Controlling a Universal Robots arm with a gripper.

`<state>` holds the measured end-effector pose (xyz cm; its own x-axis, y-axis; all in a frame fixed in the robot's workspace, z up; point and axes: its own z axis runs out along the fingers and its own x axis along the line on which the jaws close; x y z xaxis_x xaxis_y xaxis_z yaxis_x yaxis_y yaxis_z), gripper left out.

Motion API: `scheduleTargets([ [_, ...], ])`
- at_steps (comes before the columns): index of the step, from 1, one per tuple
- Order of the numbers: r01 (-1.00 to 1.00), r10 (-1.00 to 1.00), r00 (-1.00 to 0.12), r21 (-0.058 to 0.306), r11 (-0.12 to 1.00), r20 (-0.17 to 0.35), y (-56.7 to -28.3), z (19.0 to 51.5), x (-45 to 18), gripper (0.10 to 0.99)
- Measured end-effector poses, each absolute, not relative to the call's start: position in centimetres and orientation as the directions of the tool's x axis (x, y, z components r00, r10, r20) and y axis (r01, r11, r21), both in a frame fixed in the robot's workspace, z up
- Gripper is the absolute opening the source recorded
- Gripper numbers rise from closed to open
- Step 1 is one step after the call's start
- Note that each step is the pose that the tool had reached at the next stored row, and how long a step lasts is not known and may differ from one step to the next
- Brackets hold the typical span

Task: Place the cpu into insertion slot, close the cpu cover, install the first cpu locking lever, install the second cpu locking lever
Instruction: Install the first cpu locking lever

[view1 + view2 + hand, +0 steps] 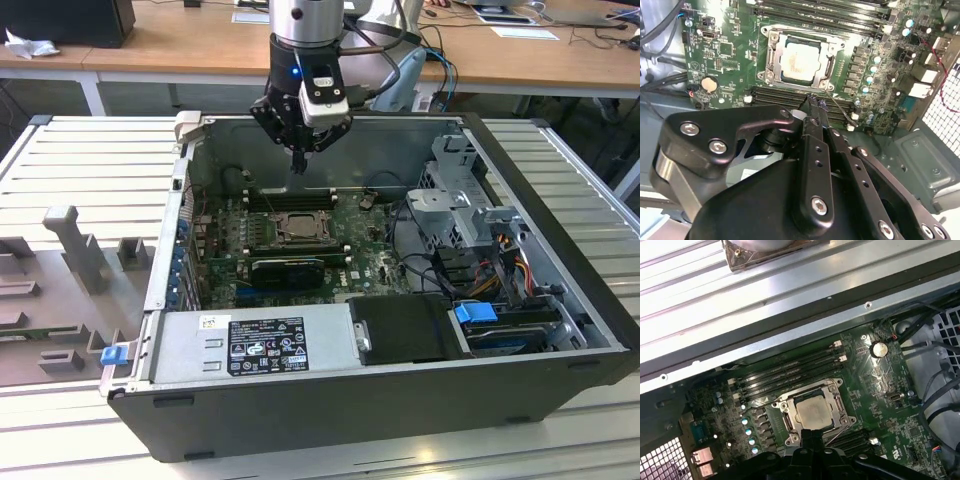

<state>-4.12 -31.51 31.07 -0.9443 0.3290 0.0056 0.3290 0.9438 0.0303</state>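
The cpu [800, 59] [813, 412], a pale square chip, lies flat in the insertion slot [300, 226] on the green motherboard inside the opened computer case. The cpu cover [805, 38] [792, 401], a silver frame, lies down around the chip. A thin metal lever [842, 111] slants out from one socket corner. My gripper [298, 165] [815, 101] [810, 434] hangs above the board, beside the socket and toward the rear case wall. Its black fingers are shut with nothing between them, the tips close to the lever's root in the second wrist view.
Long black memory slots [815, 12] [790, 367] flank the socket. A coin cell [709, 84] sits on the board. The power supply [270, 345], a drive cage [450, 200] and cables [490, 270] fill the case. A grey foam tray [60, 290] lies at the exterior view's left.
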Motion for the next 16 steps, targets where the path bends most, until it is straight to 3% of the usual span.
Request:
scheduleTargets([
  [16,0.187,0.187,-0.982,0.03,0.982,0.006,-31.51,31.07,-4.12,0.106],
])
